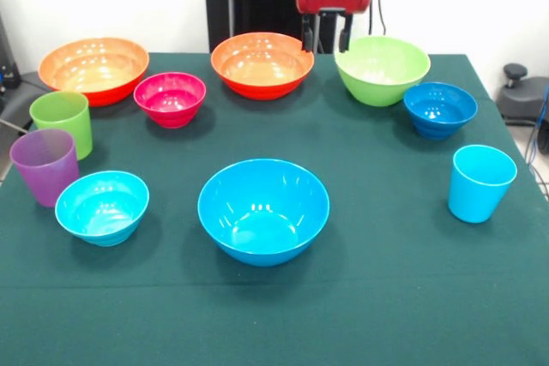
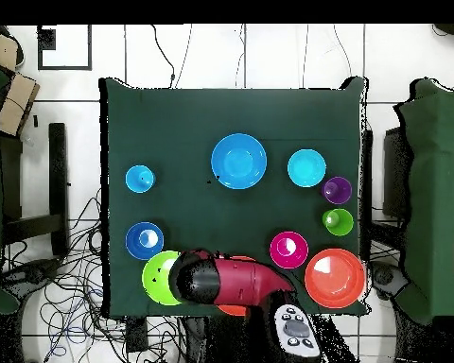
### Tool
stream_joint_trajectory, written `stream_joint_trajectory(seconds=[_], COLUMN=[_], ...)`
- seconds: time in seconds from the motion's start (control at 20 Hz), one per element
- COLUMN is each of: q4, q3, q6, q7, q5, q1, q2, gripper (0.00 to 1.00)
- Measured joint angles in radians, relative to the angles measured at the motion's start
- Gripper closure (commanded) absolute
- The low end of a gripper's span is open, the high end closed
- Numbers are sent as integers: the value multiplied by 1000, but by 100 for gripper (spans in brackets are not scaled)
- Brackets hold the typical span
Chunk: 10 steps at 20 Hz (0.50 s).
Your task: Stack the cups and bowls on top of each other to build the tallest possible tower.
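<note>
All cups and bowls stand apart on the green table; nothing is stacked. The large blue bowl point(image 1: 263, 209) point(image 2: 238, 161) sits at the front middle. The lime green bowl point(image 1: 382, 68) point(image 2: 158, 277) and one orange bowl point(image 1: 262, 63) are at the far side, and the other orange bowl point(image 1: 93, 68) point(image 2: 335, 277) is far left. Small bowls: magenta point(image 1: 170, 98), cyan point(image 1: 102, 206), dark blue point(image 1: 440, 109). Cups: lime green point(image 1: 63, 122), purple point(image 1: 45, 165), light blue point(image 1: 480, 182). My gripper point(image 1: 326, 39) is open and empty, hanging above the gap between the orange and lime green bowls.
The table point(image 1: 369, 297) is covered with dark green cloth. In the overhead view my red arm point(image 2: 233, 281) covers most of the middle orange bowl. Cables lie on the floor beside the table point(image 2: 70, 284).
</note>
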Motion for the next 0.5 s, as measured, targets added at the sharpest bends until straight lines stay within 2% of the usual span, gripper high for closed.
stream_joint_trajectory(seconds=[0.2,0.5], q4=[3,3], q3=[-1,-22], q6=[-13,-127], q7=[0,15], q5=[0,0], q1=[15,91], q2=[2,79], gripper=[0,0])
